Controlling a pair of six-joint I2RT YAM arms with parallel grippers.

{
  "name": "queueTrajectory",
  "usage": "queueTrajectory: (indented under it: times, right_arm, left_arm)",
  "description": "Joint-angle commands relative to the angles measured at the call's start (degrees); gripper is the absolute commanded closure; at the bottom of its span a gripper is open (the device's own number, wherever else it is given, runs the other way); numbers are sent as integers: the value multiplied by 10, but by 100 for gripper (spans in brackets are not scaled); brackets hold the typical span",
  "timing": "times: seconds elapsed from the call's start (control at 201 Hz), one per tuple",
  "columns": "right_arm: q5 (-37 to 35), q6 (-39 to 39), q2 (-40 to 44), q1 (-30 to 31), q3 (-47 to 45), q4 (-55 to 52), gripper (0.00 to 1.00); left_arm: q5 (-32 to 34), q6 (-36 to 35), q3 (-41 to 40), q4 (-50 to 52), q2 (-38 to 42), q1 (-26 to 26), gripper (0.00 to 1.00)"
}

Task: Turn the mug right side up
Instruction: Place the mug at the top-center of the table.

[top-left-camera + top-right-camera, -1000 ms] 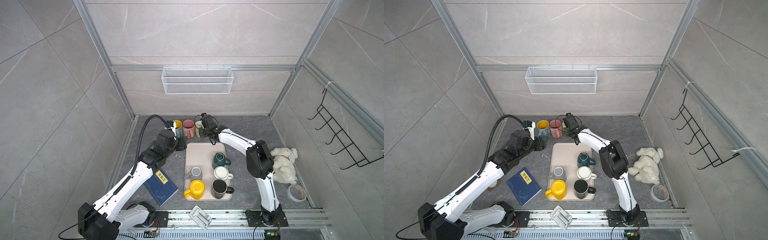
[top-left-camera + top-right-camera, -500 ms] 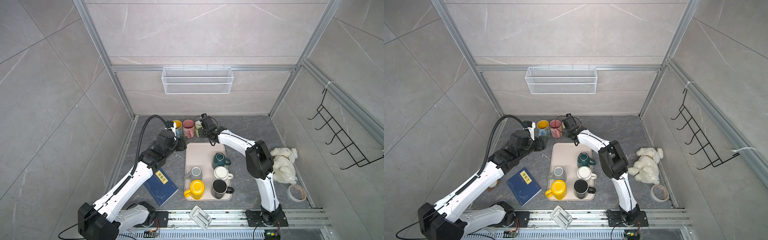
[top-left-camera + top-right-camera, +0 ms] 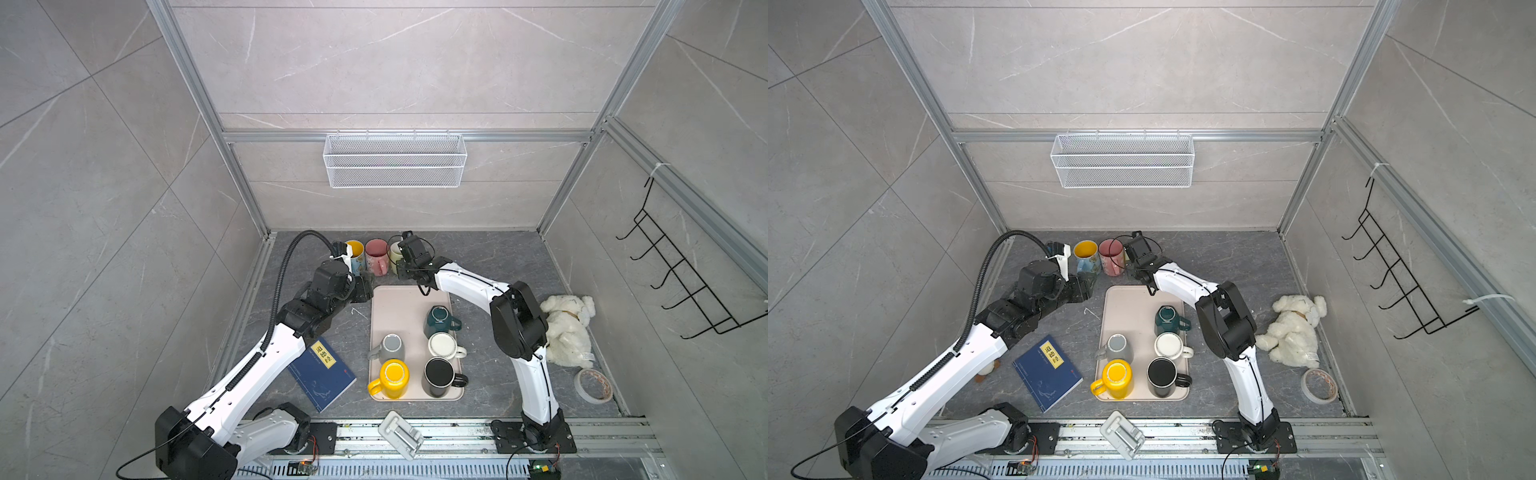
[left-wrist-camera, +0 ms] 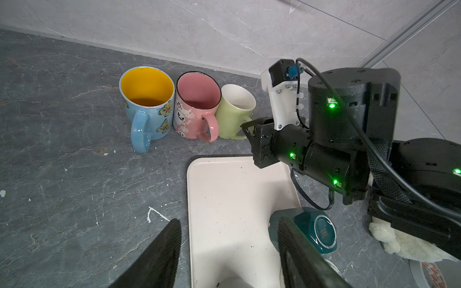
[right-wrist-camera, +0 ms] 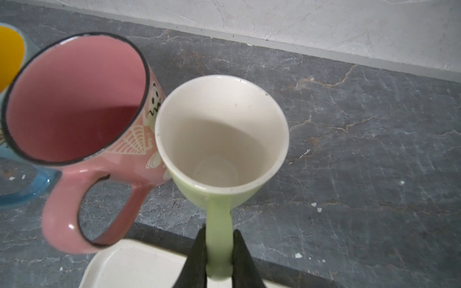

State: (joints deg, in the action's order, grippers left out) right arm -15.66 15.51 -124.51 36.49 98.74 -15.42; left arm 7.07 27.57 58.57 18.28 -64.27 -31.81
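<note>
The pale green mug [image 5: 219, 129] stands mouth up on the dark table beside a pink mug [image 5: 74, 99], its cream inside empty. In the left wrist view the green mug [image 4: 233, 109] is the last in a row after the pink one and a blue butterfly mug [image 4: 147, 104]. My right gripper [image 5: 219, 234] is shut on the green mug's handle, one finger on each side; in a top view the right gripper [image 3: 401, 270] covers most of the mug. My left gripper [image 4: 228, 220] hangs open over the tray's far left corner with nothing between its fingers.
The beige tray [image 3: 399, 299] carries several mugs, among them a teal one [image 3: 438, 322] bottom up. A blue book [image 3: 322, 374] lies left of the tray. A plush toy [image 3: 567, 328] and a tape roll [image 3: 592, 384] lie at the right. A wire basket [image 3: 395, 160] hangs on the back wall.
The right gripper has shifted slightly toward the pink mug, still on the green mug's handle. The left arm has not moved.
</note>
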Motion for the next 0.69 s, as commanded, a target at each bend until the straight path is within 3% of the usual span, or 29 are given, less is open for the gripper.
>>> queueTrajectory:
  times: [0.0, 0.368, 0.687]
  right_arm:
    - [-7, 14, 15, 2, -13, -17, 80]
    - [2, 21, 15, 7, -13, -20, 72]
    - [32, 45, 21, 8, -7, -22, 73]
  left_arm:
    - [-7, 8, 3, -1, 20, 4, 36]
    - [-3, 10, -3, 4, 32, 4, 36]
    - [-4, 10, -6, 2, 32, 3, 36]
